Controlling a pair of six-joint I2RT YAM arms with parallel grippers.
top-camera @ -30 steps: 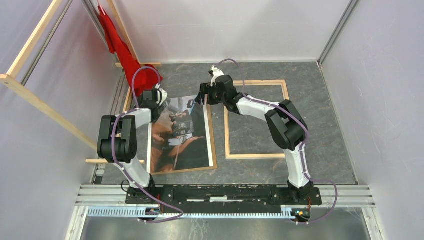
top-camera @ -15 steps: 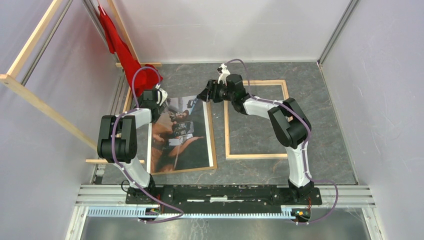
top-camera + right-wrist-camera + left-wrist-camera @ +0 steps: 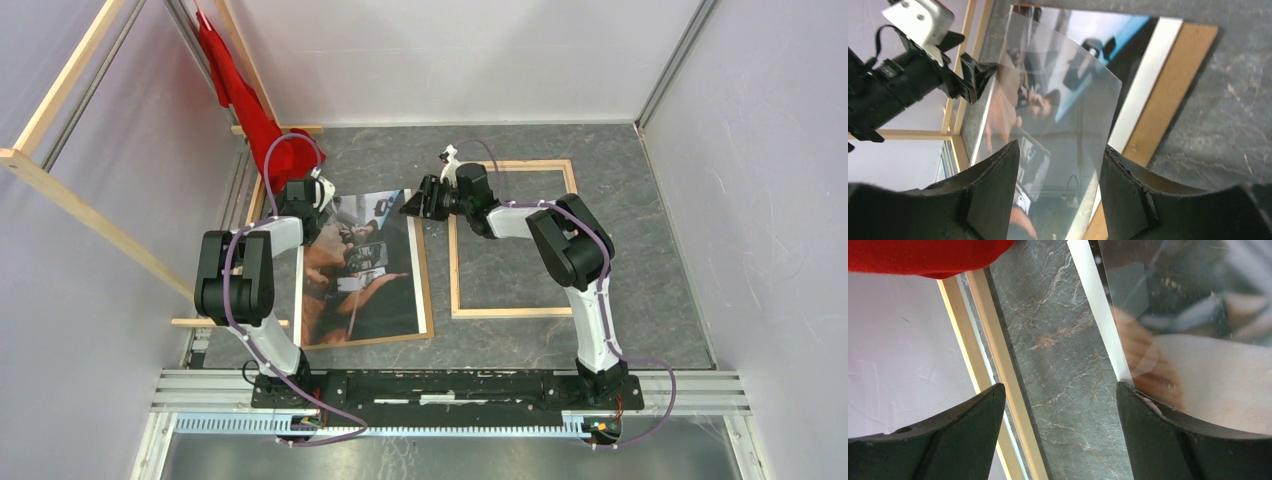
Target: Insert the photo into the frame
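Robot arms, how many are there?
2. The left arm is by the left edge of the photo; the right arm reaches over the frame toward the photo's far right corner. None seem hidden.

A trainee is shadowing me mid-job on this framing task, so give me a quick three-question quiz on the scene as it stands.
1. In the top view, on which side of the frame does the photo lie?
2. True or false: the left pincer is open and holds nothing.
3. The photo rests on: A) the brown backing board; B) the frame; C) the left pincer.
Key: 1 left; 2 true; 3 A.
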